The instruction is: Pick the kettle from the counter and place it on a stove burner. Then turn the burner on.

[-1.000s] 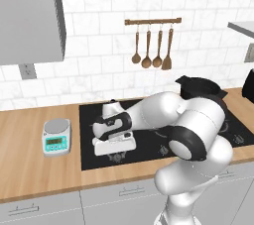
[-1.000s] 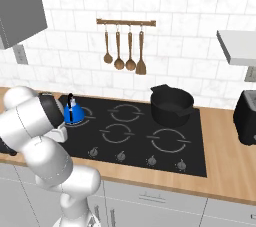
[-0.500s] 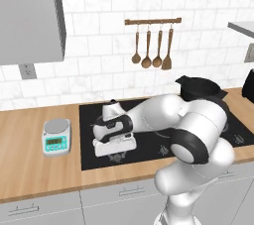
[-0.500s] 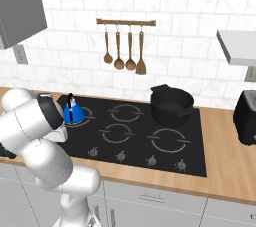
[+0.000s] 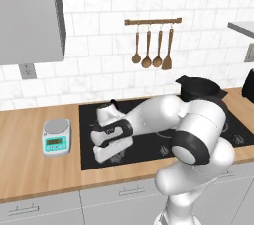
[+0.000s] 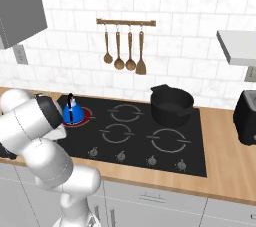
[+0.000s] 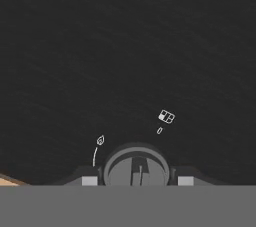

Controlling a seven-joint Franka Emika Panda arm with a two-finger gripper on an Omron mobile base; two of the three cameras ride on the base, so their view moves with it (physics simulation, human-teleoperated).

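The blue kettle [image 6: 71, 113] with its black handle stands upright on the back-left stove burner [image 6: 83, 117], which glows red beneath it. In the hand view my gripper [image 7: 136, 179] points down at the black cooktop [image 7: 125, 46]. Its two fingertips [image 7: 89, 179] press against either side of a round grey control knob [image 7: 135, 163]. In the left base view the hand [image 5: 111, 142] hangs low over the cooktop's front-left edge and hides the kettle's body. The wooden counter [image 5: 30, 169] lies to the left.
A large black pot [image 6: 171, 105] sits on the back-right burner. A small kitchen scale [image 5: 56, 137] rests on the counter left of the cooktop. More knobs [image 6: 121, 156] line the cooktop's front edge. Wooden utensils [image 6: 125, 46] hang on the wall behind.
The hand stays low over the front-left of the cooktop and has hardly shifted. The kettle has not moved.
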